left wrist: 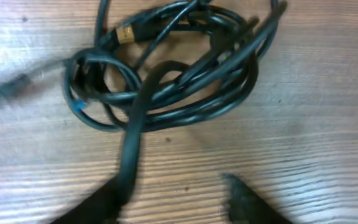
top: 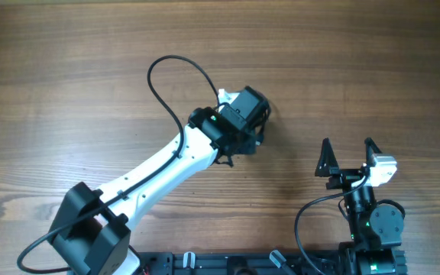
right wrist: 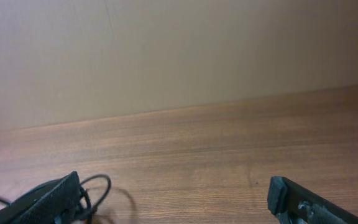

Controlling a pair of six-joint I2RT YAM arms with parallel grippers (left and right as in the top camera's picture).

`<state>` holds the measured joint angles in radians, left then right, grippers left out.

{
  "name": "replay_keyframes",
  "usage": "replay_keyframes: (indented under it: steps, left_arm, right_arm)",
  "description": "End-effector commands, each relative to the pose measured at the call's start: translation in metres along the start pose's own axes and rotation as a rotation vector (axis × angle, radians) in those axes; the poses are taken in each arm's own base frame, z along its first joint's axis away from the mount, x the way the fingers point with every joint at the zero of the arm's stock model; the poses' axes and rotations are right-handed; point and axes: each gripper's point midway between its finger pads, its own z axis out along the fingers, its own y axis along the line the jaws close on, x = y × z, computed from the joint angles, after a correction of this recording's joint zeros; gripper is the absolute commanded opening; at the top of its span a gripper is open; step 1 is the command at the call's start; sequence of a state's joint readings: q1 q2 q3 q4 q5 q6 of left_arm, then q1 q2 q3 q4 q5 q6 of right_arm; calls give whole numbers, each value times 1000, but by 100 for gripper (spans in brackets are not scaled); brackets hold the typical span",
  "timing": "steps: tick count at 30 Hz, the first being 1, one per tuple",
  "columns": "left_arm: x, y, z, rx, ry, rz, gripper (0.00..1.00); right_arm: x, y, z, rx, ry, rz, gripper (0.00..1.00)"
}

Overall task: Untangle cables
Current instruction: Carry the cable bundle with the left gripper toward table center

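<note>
The cables [left wrist: 185, 74] lie as one knotted black bundle on the wooden table, filling the upper half of the left wrist view. A plug with a gold band [left wrist: 126, 32] sits at the bundle's top left. My left gripper [left wrist: 176, 199] is open just short of the bundle, and one strand runs down against its left finger. In the overhead view the left gripper [top: 241, 126] covers almost all of the bundle. My right gripper [top: 347, 155] is open and empty at the lower right. In the right wrist view a cable loop [right wrist: 98, 186] shows beside the left finger of the right gripper [right wrist: 173, 199].
The left arm's own thick black wire [top: 176, 75] arches over the table behind the left wrist. The right arm's base wire [top: 304, 221] curls near the front edge. A plain wall [right wrist: 179, 56] stands beyond the table's far edge.
</note>
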<state>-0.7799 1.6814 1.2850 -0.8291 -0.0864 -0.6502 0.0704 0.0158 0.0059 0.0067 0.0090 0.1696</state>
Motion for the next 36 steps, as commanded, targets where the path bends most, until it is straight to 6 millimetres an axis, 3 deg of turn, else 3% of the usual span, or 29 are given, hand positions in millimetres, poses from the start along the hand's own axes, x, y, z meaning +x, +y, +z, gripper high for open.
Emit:
replay_keyframes:
  steps: [1,2,4,11,17,20,22,24,27,30,36]
  left_arm:
    - [7,1,4,-20,-1,-1,88]
    - [6,0,4,-18,-3,1,95]
    - [3,-3,4,-8,-16,9,100]
    - [-6,-11,4,26,-54,4,96]
    - [-8,1,8,-32,-81,5,92]
    - [-6,5,14,-41,-91,4,82]
    - [-3,7,22,-38,-94,4,64]
    - [2,10,30,-36,-95,-1,53]
    - [12,8,40,-5,-71,-7,4]
    - [15,-9,41,88,-45,-7,4]
    - [-3,-49,33,279,-88,-83,4]
  right_arm:
    - [-1,-3,0,17,-7,-11,100]
    - [-1,-3,0,17,-7,-11,100]
    - [-1,-3,0,17,-7,-11,100]
    - [-1,-3,0,17,-7,-11,100]
    - [-1,-3,0,17,-7,-11,100]
    - [-1,-3,0,17,-7,-11,100]
    - [-1,-3,0,17,-7,-11,100]
    - [-1,-3,0,17,-7,-11,100]
    - [-1,-3,0,17,-7,-11,100]
    - [-1,-3,0,17,-7,-11,100]
    - [-1,-3,0,17,-7,-11,100]
